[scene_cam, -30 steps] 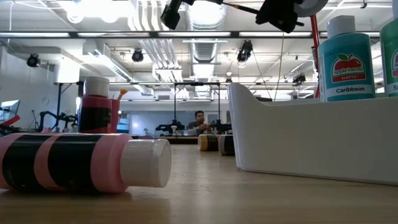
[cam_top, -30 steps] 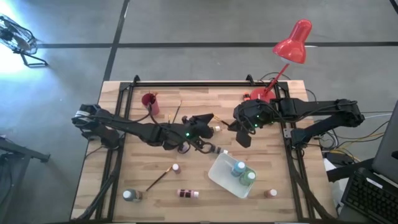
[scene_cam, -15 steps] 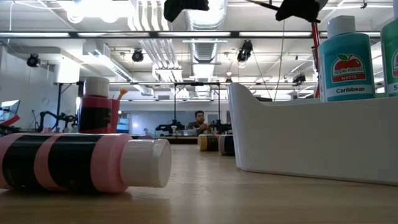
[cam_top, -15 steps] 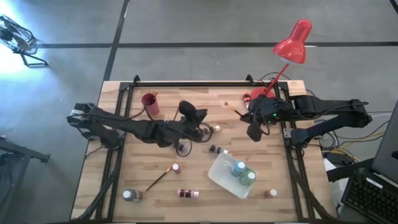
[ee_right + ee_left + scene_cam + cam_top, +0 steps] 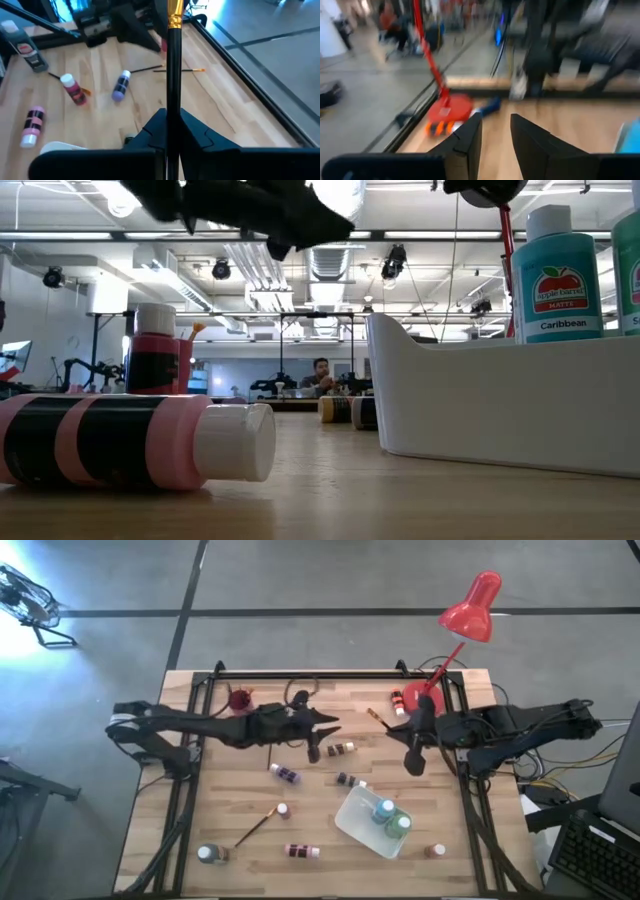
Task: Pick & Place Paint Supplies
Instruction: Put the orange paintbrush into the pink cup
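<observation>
My right gripper (image 5: pixel 172 120) is shut on a thin black paintbrush (image 5: pixel 173 60) with a gold ferrule. It hovers right of the table's centre (image 5: pixel 402 733). My left gripper (image 5: pixel 495 122) is open with nothing between its fingers. It hangs above the table's middle (image 5: pixel 330 726), pointing level toward the right side. A purple bottle (image 5: pixel 285 774) lies on its side on the wood below the left arm. A white tray (image 5: pixel 362 825) holds two teal and green bottles (image 5: pixel 383 808). Other bottles (image 5: pixel 345 748) (image 5: pixel 350 781) (image 5: pixel 300 851) and a brush (image 5: pixel 255 826) lie loose. My right gripper pinches the paintbrush's black handle (image 5: pixel 173 107) between its two fingers. The brush runs forward along the fingers, ferrule end (image 5: pixel 173 21) out in front. It slants over the table toward the far left, lifted clear of the wood.
A red desk lamp (image 5: pixel 470 610) stands at the far right corner with a red bottle (image 5: pixel 398 697) by its base. A red cup (image 5: pixel 240 700) sits at the far left. A grey bottle (image 5: pixel 208 854) and a brown one (image 5: pixel 433 851) stand near the front edge.
My left gripper has sunk a little over the table's middle, rolled over, and opened. The purple bottle now lies on the wood left of centre, where my left arm partly hid it before. My right gripper has drawn back toward the right edge with the paintbrush.
</observation>
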